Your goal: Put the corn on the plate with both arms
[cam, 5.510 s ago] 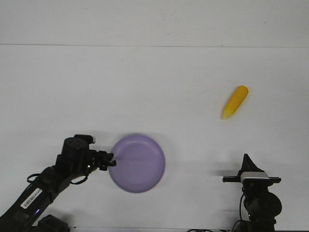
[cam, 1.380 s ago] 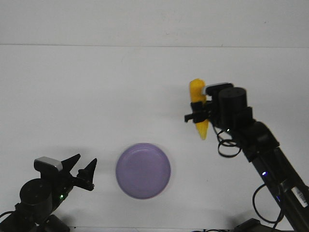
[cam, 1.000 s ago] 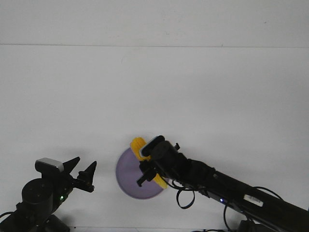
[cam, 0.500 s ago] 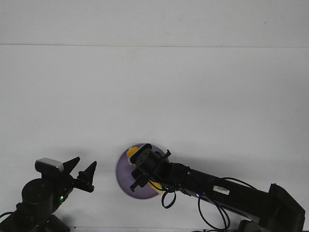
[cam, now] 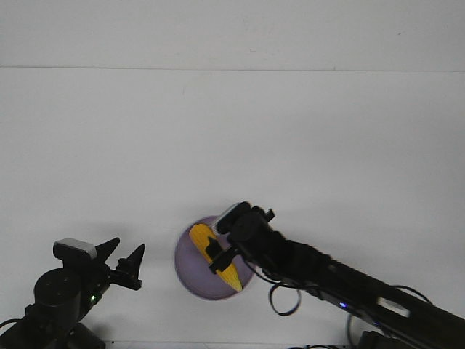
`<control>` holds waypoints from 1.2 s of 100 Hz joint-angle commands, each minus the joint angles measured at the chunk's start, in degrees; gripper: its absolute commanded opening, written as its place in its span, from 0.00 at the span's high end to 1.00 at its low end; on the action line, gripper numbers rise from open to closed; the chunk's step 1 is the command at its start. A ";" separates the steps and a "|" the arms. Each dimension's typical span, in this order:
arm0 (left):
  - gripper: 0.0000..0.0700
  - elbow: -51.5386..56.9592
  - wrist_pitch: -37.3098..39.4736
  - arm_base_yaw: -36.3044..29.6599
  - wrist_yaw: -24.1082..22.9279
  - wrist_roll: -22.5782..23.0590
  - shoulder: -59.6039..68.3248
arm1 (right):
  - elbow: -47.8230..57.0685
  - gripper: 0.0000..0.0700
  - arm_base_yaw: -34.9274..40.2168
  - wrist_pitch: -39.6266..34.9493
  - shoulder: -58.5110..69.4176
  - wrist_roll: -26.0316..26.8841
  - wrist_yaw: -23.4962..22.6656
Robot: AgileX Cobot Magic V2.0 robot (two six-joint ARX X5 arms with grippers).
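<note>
The yellow-orange corn (cam: 211, 251) lies slantwise in the lavender plate (cam: 187, 275) near the table's front edge, its paler tip toward the front. My right gripper (cam: 219, 257) reaches in from the right and hovers just over the corn's middle, its fingers spread across the cob and seemingly loose of it. My left gripper (cam: 131, 244) is at the front left, well left of the plate, open and empty.
The white table (cam: 232, 145) stretches back to a pale wall. The right arm (cam: 327, 276) and its cables lie across the front right. The left arm's body (cam: 62, 291) fills the front left corner.
The right gripper brought the corn from the right side down onto the plate, then rose slightly while the corn stayed put. The left gripper has moved away from the plate, risen and opened.
</note>
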 commanded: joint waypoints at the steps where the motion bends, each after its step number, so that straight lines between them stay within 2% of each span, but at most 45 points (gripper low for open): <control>1: 0.40 0.13 0.42 -0.22 -1.03 0.77 0.24 | 0.90 0.27 -0.90 -0.42 -5.53 -4.61 1.73; 27: 0.40 0.13 0.92 -0.22 -2.97 0.77 0.24 | -0.70 0.27 -7.21 -10.78 -25.81 -6.45 14.97; 33: 0.40 0.13 1.36 -0.22 -3.21 0.81 0.24 | -2.73 0.27 -7.91 -12.02 -29.53 -6.40 16.41; 49: 0.41 0.13 3.48 -0.22 -3.32 1.57 0.26 | -10.69 0.30 -8.52 -12.44 -38.80 -5.66 16.52; 52: 0.46 0.13 3.76 -0.22 -3.32 1.57 0.26 | -12.07 0.35 -8.52 -12.44 -40.33 -5.33 16.50; 55: 0.58 0.13 3.82 -0.22 -3.30 1.57 0.26 | -13.29 0.45 -8.52 -12.46 -41.68 -4.90 16.52; 57: 0.69 0.13 3.82 -0.22 -3.30 1.57 0.26 | -14.01 0.55 -8.52 -12.44 -42.42 -4.68 16.50; 61: 1.00 0.13 3.80 -0.22 -3.30 1.62 0.26 | -15.21 0.81 -8.52 -12.48 -43.71 -4.42 16.31; 64: 0.98 0.13 3.80 -0.22 -3.30 1.60 0.26 | -15.87 1.00 -8.52 -12.50 -44.46 -4.44 15.96; 120: 0.98 0.13 4.04 -0.22 -3.23 1.36 -0.11 | -16.46 0.98 -8.52 -10.71 -45.46 -4.48 15.89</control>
